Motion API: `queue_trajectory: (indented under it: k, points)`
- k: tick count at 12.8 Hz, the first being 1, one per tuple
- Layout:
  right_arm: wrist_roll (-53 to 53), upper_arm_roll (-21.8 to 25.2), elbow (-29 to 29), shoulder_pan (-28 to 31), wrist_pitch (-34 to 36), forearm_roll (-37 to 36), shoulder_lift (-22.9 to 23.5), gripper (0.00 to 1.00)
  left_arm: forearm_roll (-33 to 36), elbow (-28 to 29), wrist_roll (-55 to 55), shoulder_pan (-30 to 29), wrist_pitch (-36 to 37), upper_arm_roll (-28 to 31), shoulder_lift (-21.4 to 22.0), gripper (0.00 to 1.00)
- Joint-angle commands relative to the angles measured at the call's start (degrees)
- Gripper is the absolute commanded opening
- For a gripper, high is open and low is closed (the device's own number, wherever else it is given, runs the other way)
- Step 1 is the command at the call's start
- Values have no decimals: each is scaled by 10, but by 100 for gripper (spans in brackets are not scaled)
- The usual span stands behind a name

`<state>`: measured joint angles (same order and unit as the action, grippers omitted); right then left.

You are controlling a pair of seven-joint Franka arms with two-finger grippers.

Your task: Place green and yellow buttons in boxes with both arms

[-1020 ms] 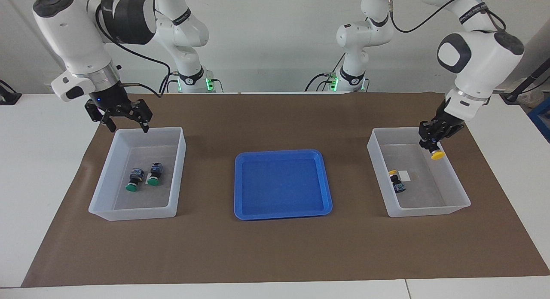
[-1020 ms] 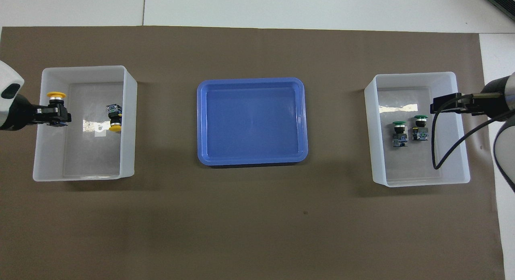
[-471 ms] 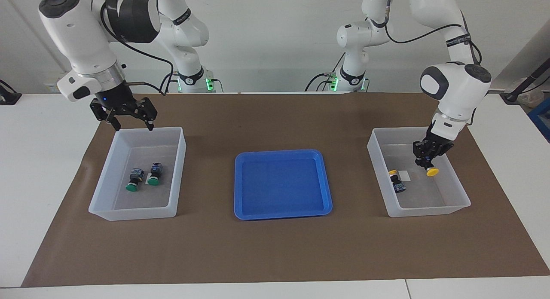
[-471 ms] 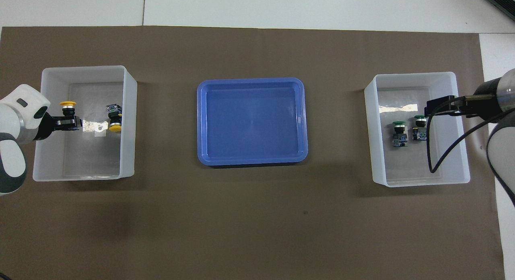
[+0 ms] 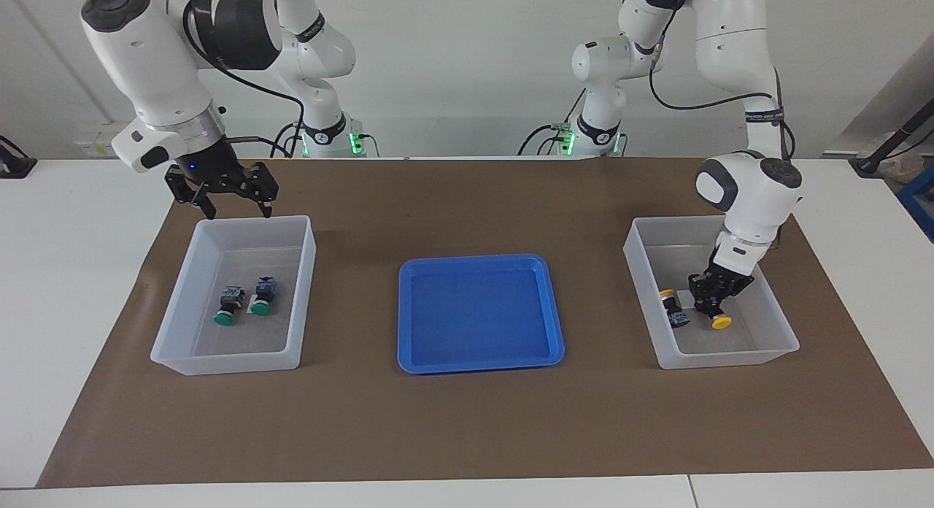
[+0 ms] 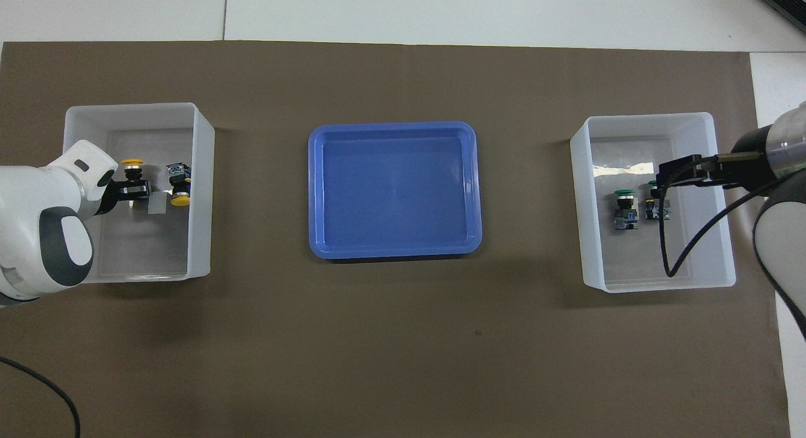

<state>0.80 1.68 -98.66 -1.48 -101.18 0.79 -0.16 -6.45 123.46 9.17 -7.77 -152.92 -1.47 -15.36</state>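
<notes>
My left gripper [image 5: 711, 301] is shut on a yellow button [image 5: 721, 322] and holds it low inside the clear box [image 5: 730, 360] at the left arm's end of the table. A second yellow button [image 5: 675, 308] lies in that box right beside it. In the overhead view the held button [image 6: 131, 166] and the lying one [image 6: 179, 190] are close together in this box [image 6: 203, 174]. My right gripper [image 5: 232, 195] is open and empty, in the air over the rim of the other clear box [image 5: 226, 363]. Two green buttons [image 5: 226, 308] [image 5: 263, 298] lie in it.
A blue tray [image 5: 480, 312] with nothing in it sits at the middle of the brown mat, between the two boxes. A small white label lies on the floor of each box.
My left gripper has come down into its box with the yellow button, to beside the lying one. My right gripper has drifted a little toward the table's middle, still open.
</notes>
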Motion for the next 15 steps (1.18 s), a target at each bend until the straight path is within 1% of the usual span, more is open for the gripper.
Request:
queue_trajectory:
  k: [1, 2, 3, 4, 5, 7, 9, 11, 13, 14, 15]
  points:
    - [9, 19, 9, -20, 20, -8, -3, 100, -1, 1, 9, 3, -6, 2, -4, 56]
    - [10, 18, 9, -20, 29, -8, -4, 100, -1, -2, 8, 5, 0, 3, -5, 67]
    - [10, 17, 9, -20, 34, -8, -5, 100, -1, -10, 8, 6, 9, 3, -3, 74]
    - [10, 18, 9, -20, 34, -8, -8, 100, -1, -28, 8, 6, 47, 3, 3, 75]
    - [10, 20, 12, -19, 41, -9, -9, 100, -1, -73, 8, 6, 127, 4, 12, 75]
    - [10, 20, 36, -19, 66, -8, -6, 100, 4, -182, 6, -1, 297, 4, 16, 74]
    - [10, 20, 51, -18, 80, -9, -3, 100, 34, -284, 1, 0, 423, 3, 16, 74]
    - [10, 19, 52, -15, 83, -8, -2, 100, 40, -364, 1, 6, 532, 4, 11, 74]
    - [10, 18, 49, -19, 83, -9, -4, 100, 51, -405, 1, 7, 600, 1, 16, 74]
    - [8, 17, 48, -17, 75, -5, -5, 100, 51, -410, 1, 7, 627, 0, 18, 74]
    - [6, 17, 47, -15, 72, -1, -5, 100, 50, -419, -3, 7, 649, -3, 32, 74]
